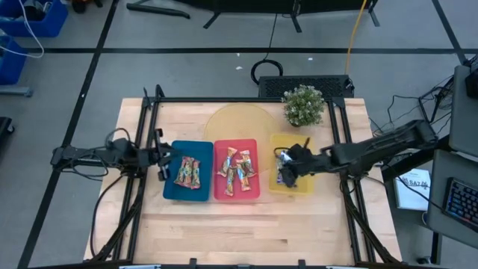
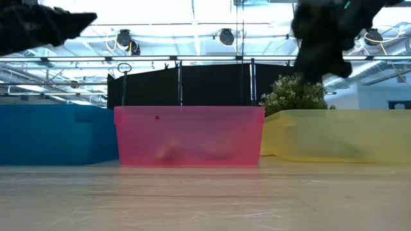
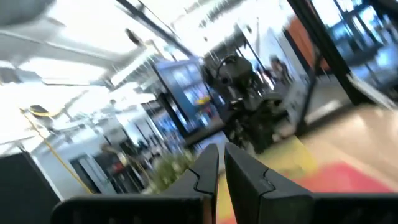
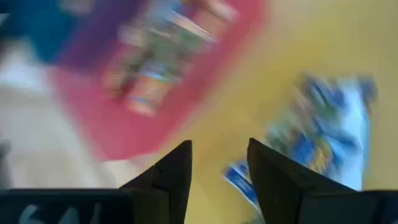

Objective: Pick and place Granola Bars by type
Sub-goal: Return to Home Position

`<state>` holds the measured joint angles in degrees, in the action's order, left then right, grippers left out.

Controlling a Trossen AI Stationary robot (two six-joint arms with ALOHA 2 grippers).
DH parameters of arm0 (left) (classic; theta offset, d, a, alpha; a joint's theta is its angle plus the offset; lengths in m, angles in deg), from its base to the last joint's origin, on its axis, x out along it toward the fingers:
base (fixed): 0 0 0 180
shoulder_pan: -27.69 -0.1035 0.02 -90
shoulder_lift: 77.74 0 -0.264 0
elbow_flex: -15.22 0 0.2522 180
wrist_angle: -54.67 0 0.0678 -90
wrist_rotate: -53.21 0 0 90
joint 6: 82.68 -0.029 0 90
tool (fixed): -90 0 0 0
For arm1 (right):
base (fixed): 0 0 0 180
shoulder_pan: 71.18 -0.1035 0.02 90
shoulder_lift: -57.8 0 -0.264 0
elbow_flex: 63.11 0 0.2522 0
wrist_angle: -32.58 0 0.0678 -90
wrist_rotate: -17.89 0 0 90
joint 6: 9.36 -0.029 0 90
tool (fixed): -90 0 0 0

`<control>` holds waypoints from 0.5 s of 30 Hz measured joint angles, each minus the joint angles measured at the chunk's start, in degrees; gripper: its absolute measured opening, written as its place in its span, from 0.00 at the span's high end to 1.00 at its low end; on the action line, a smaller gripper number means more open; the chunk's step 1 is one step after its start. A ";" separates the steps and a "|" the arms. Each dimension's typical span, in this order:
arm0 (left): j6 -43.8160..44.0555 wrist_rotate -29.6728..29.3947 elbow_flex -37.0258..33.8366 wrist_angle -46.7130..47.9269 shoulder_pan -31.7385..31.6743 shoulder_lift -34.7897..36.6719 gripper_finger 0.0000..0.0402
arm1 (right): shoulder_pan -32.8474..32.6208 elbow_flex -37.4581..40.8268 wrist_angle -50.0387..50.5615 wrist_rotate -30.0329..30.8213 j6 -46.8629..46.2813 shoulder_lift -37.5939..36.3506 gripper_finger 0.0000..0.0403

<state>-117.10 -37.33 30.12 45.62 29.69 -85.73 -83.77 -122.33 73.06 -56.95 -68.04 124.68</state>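
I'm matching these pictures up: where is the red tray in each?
High view: red tray at centre, yellow tray beside it.
Low view: centre, side-on.
Left wrist view: red patch by the yellow.
Right wrist view: red area by the yellow.
Shared landmark: yellow tray.

a grey floor (image 1: 187, 75) crossed by dark lines surrounds the pale wooden surface (image 1: 246, 224). blue bins (image 1: 30, 19) stand at one far corner, and a keyboard (image 1: 457, 200) lies off to the right. overhead, round lamps (image 2: 225, 36) hang among white beams above a black screen (image 2: 192, 83).
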 joint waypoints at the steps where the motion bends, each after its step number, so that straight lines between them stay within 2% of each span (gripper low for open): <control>1: 0.19 0.00 -0.02 -1.75 0.00 0.00 0.91 | -0.62 -0.03 -1.13 1.11 4.85 -2.15 0.64; 4: 1.37 0.00 0.00 -7.32 0.00 0.00 0.91 | -3.39 -0.01 -3.10 7.73 19.18 -7.58 0.68; 6: 5.50 -0.14 0.00 -8.94 0.00 0.02 0.91 | -5.67 -0.01 -3.95 12.21 28.83 -10.91 0.75; 8: 8.44 -3.35 0.00 -9.39 0.00 0.00 0.91 | -7.91 0.76 -5.72 14.89 37.56 -14.01 0.85; 11: 11.00 -10.16 0.00 -8.10 -0.11 0.02 0.91 | -9.86 4.01 -8.28 14.85 48.07 -19.21 0.97; 15: 9.34 -16.65 0.00 -2.27 -0.07 0.01 0.91 | -10.02 10.51 -9.53 11.78 53.84 -27.12 0.99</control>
<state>-107.76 -53.98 30.12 43.35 29.62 -85.72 -93.79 -111.82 63.53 -45.17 -14.20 97.56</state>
